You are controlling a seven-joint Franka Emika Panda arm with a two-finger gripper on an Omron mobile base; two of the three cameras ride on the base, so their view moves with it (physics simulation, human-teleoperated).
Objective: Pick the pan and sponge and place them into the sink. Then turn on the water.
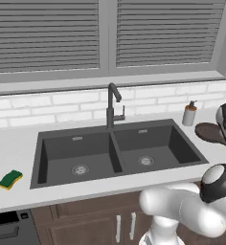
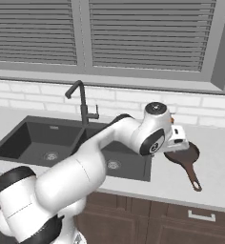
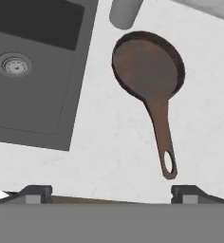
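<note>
Item: we log the pan (image 3: 148, 64) on the bench (image 3: 109, 142) right of the sink (image 3: 33, 71), upper centre of the hand view, handle running down-frame toward our claw (image 3: 111, 194), which hangs above it, fingertips spread and empty.

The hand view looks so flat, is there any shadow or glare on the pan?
Hand view: the pan shows soft, even shading, no glare, hardly any shadow on the counter. Right base view: a faint dark patch lies under the pan; the picture is slightly soft, not sharp.
</note>
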